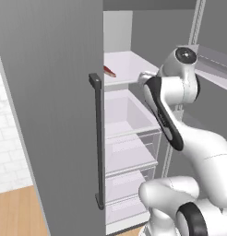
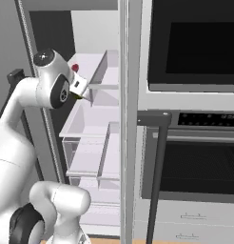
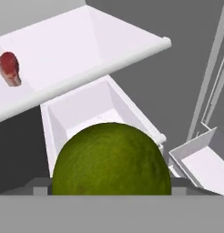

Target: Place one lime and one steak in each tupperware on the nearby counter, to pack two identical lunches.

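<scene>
The robot is at the open fridge, and its tool (image 2: 79, 86) is clenched around a green lime (image 3: 111, 159). In the hand view the lime sits big and round right in front of the camera, so the tips are hidden behind it, and I judge from this that the tool grips it. So the step in hand looks like carrying one lime out of the fridge. A red steak (image 3: 9, 68) lies on the white fridge shelf (image 3: 86, 50), well apart from the lime, up and to the left in the hand view. In the left base view that steak (image 1: 109, 71) peeks out just past the edge of the big grey fridge door (image 1: 50, 115). Under the shelf is a clear drawer (image 1: 129, 120), and there are more drawers below it. Next, I think the arm must pull back out of the fridge and the base must drive over to the tabletop where the tupperware waits. The way out is tight. The grey door with its long dark handle (image 1: 98, 138) stands on the left, and the fridge wall stands on the right, beside the black oven (image 2: 195, 95). The arm could bump the shelf or the door if it swings too wide.
</scene>
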